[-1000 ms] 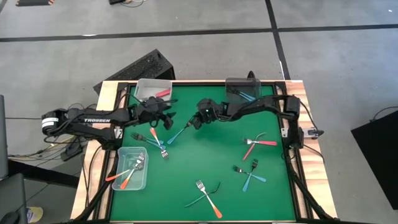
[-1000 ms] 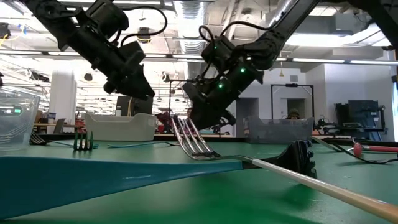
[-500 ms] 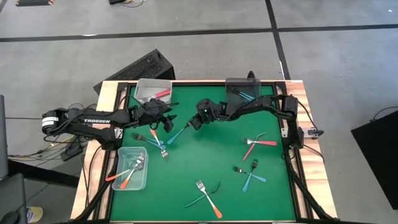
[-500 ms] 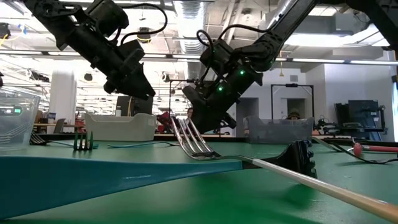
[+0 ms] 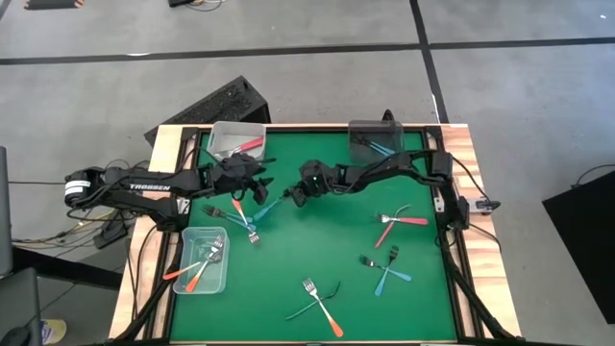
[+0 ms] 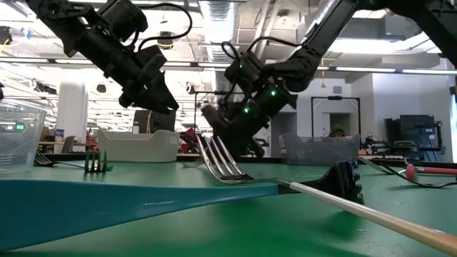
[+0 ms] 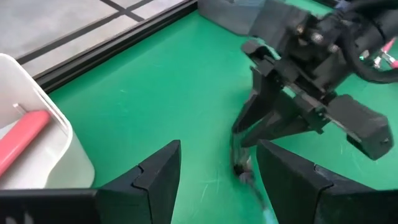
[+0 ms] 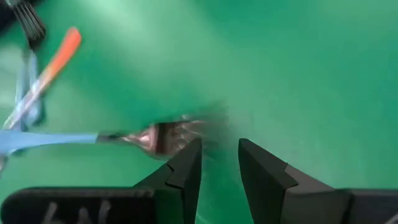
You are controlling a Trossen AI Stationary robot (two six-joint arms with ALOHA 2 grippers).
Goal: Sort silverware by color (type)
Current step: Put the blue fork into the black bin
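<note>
- On the green mat sit three bins: a white bin at the far left, a dark grey bin at the far right, and a clear bin at the near left edge.
- The white bin holds one red-handled utensil; the dark grey bin holds two blue-handled ones; the clear bin holds two orange-handled forks.
- Loose silverware lies in five spots: a blue-handled fork at the centre, a crossed heap just left of it, a red and teal pair at the right, a blue pair below that, and an orange and teal pair near the front; exact counts in the heaps are hard to tell.
- The left gripper hovers by the white bin, fingers spread apart and holding nothing.
- The right gripper hangs low over the centre fork's head, its fingers parted with nothing between them.
</note>
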